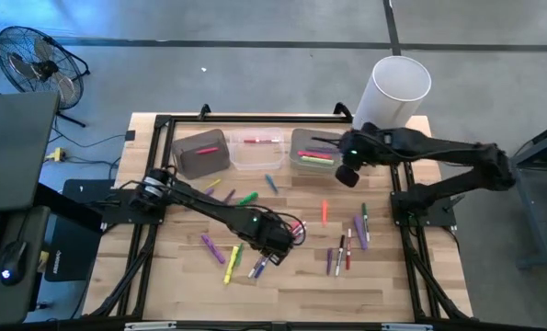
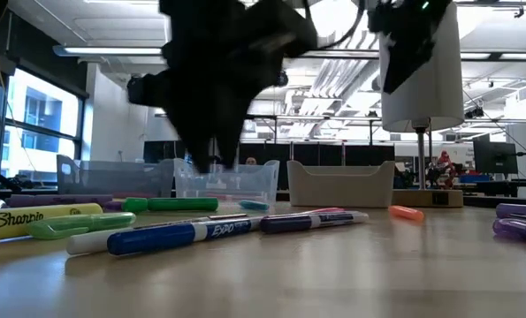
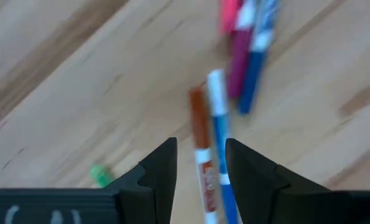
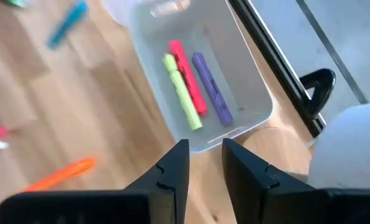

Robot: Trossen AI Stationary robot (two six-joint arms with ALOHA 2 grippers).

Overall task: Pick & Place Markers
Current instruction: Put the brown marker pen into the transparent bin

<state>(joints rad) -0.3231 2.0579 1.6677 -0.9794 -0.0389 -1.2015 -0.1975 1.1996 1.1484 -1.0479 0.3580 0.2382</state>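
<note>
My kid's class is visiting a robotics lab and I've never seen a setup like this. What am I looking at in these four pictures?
It is a robot with two dark arms working at a wooden table, sorting markers into bins. One picture looks straight down, one looks level across the tabletop, and two come from cameras on the arms' wrists.

The left gripper hangs low over loose markers near the table's front; its wrist view shows an orange marker and a blue marker running between its open fingers, not yet gripped.

The right gripper hovers empty beside a grey bin that holds yellow, pink and purple highlighters. More markers lie scattered across the table, and a white cylinder stands at the far corner.
</note>
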